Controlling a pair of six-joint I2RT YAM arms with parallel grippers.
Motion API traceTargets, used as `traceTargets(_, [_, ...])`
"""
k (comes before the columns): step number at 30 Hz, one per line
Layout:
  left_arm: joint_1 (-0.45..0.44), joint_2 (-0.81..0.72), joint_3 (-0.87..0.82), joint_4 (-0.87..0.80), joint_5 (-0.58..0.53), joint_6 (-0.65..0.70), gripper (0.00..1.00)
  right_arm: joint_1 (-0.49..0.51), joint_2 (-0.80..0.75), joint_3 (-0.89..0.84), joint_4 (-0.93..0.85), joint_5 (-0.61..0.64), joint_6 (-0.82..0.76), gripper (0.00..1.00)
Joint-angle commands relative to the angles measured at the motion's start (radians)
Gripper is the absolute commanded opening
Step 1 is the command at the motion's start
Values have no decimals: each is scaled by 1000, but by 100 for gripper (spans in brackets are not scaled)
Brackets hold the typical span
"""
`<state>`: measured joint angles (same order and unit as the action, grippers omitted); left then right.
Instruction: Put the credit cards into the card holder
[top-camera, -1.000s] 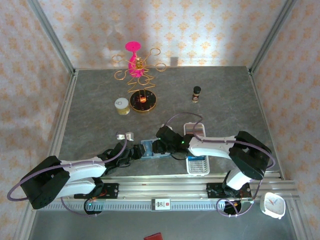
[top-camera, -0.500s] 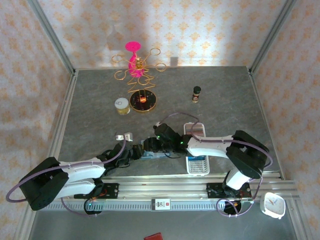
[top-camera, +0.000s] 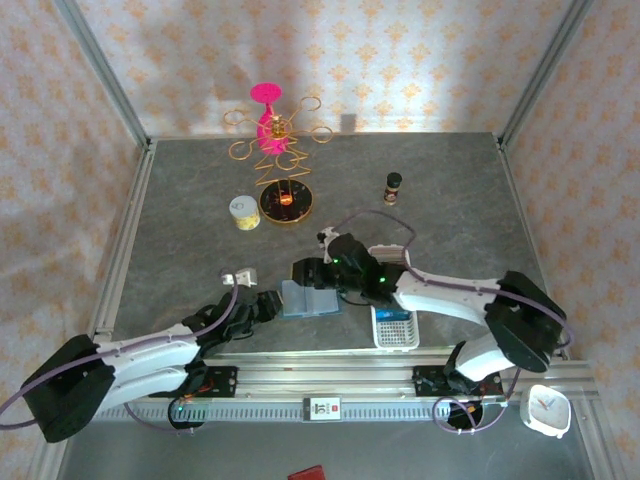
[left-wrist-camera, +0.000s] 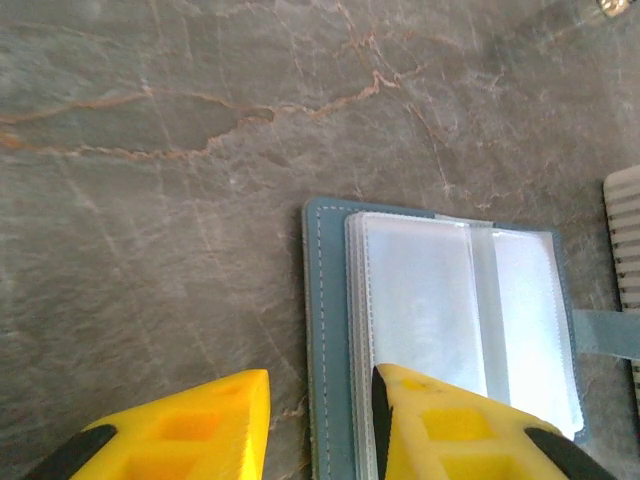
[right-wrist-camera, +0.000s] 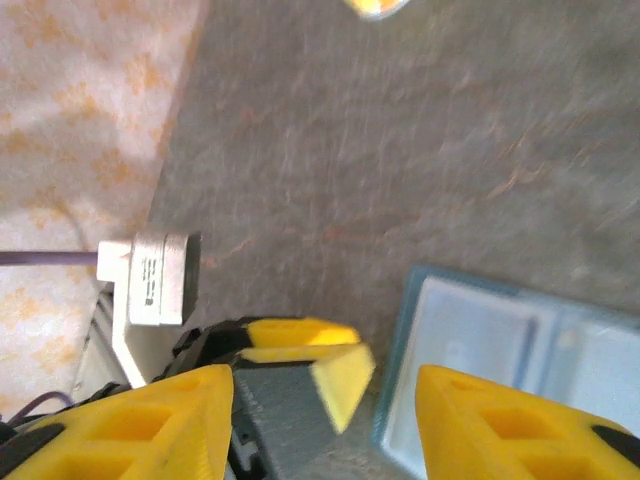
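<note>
Currently the card holder (top-camera: 308, 298) lies open at the near centre of the table (top-camera: 450, 200), long axis left-right. The left gripper (left-wrist-camera: 320, 388), fingers spread and empty, straddles its left edge. The right gripper (right-wrist-camera: 320, 390), likewise spread and empty, hangs just beyond its far-left corner. Left is judged nearer.

Card holder (left-wrist-camera: 440, 300): teal-blue cover, pale stitching, milky clear sleeves. Table (left-wrist-camera: 180, 150): grey stone pattern, rust-orange veins. Left gripper (left-wrist-camera: 318, 395): yellow. Walls (top-camera: 400, 60): cream, repeating orange motif.
</note>
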<state>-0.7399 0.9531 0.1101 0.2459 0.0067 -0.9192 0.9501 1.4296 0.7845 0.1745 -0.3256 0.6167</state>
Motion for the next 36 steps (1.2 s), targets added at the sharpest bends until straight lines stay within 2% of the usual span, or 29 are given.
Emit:
traceTargets(1, [-2, -62, -13, -82, -74, -16, 34, -2, -111, -4, -89, 97, -204, 51])
traceTargets(5, [-3, -110, -5, -112, -83, -10, 34, -3, -242, 23, -242, 142, -566, 56])
traceTargets(8, [-2, -123, 3, -105, -77, -6, 35, 4, -395, 24, -401, 149, -873, 63])
traceTargets(11, [-2, -121, 5, -79, -70, -7, 35, 13, -550, -8, -576, 103, -1225, 74])
traceTargets(13, [-1, -119, 5, -67, -67, -7, 35, 16, -661, -44, -686, 105, -1438, 86])
traceTargets(17, [-3, -111, 14, -63, -64, 0, 35, 16, -808, -132, -721, 292, -1591, 97])
traceTargets(22, [-2, -96, 23, -61, -62, 5, 35, 16, -817, -246, -800, 514, -1732, 99])
traceTargets(29, [-3, -71, 30, -53, -50, 5, 35, 15, -766, -355, -688, 508, -1718, 100])
traceTargets(36, [-2, -64, 33, -54, -43, 7, 35, 14, -665, -422, -556, 557, -1742, 95])
